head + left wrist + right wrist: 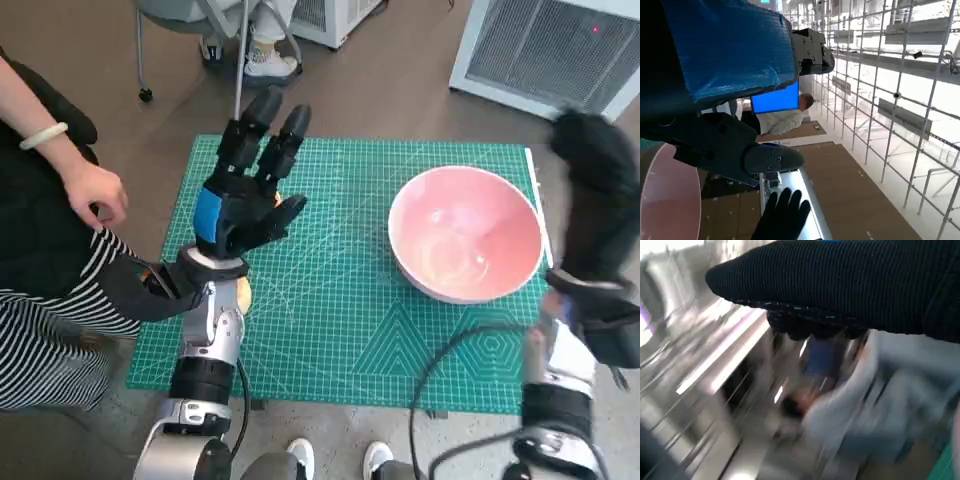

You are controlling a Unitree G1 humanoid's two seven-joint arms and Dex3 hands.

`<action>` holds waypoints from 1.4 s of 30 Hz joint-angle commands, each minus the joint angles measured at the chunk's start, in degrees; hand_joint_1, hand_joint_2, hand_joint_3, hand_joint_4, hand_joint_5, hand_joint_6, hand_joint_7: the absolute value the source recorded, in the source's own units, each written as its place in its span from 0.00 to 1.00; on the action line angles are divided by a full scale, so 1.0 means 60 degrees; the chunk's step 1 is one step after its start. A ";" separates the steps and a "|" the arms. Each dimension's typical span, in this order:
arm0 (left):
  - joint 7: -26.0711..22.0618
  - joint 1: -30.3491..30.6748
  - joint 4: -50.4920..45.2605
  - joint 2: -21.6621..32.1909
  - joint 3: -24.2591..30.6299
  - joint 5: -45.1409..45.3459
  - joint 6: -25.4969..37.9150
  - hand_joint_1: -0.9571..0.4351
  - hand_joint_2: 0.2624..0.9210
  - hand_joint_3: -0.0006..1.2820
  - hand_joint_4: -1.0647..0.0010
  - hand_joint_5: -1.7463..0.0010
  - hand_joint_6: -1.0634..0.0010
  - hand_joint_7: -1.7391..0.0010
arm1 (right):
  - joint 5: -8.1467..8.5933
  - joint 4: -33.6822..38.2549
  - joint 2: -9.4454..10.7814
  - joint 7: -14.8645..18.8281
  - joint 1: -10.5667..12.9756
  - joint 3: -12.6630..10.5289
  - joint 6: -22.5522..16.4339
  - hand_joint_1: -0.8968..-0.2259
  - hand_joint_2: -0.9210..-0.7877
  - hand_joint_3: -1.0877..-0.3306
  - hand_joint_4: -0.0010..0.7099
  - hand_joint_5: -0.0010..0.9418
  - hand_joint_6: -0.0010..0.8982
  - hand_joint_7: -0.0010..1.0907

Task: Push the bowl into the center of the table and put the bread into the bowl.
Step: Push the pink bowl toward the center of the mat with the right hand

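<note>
Both hands raised over the mat, bowl at the right, bread mostly hidden under the left arm.

The pink bowl (466, 233) sits upright on the right part of the green mat (340, 320), close to its right edge. The left hand (245, 190) hovers over the mat's left side, fingers spread apart and holding nothing. A pale sliver at the left wrist, on the mat's left part, may be the bread (244, 294); I cannot tell for sure. The right hand (595, 215) is lifted just right of the bowl, blurred; whether its fingers are apart or curled I cannot tell. A person's hand (95, 192) hangs at the far left.
</note>
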 commanded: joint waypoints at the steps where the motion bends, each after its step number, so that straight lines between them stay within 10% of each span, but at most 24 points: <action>1: -0.0132 -0.0216 0.0064 0.0098 -0.0031 0.0029 -0.0055 0.36 1.00 0.30 0.91 1.00 1.00 0.92 | -0.0435 0.1662 -0.0506 -0.0871 -0.0232 -0.0158 0.0024 0.40 0.00 0.23 0.16 0.00 0.01 0.38; 14: -0.0172 -0.0303 0.0195 0.0242 0.0002 0.0042 -0.0067 0.35 1.00 0.30 0.91 1.00 0.99 0.91 | 0.0782 0.4407 -0.0709 0.0060 -0.1002 -0.0759 0.1370 0.50 0.00 0.18 0.06 0.00 0.00 0.30; 42: -0.0133 -0.0112 0.0069 0.0343 0.0169 -0.0056 -0.0016 0.33 1.00 0.29 0.91 1.00 1.00 0.90 | 0.0828 0.5430 0.0660 0.0536 -0.1454 -0.0643 0.3391 0.50 0.00 0.22 0.10 0.01 0.08 0.23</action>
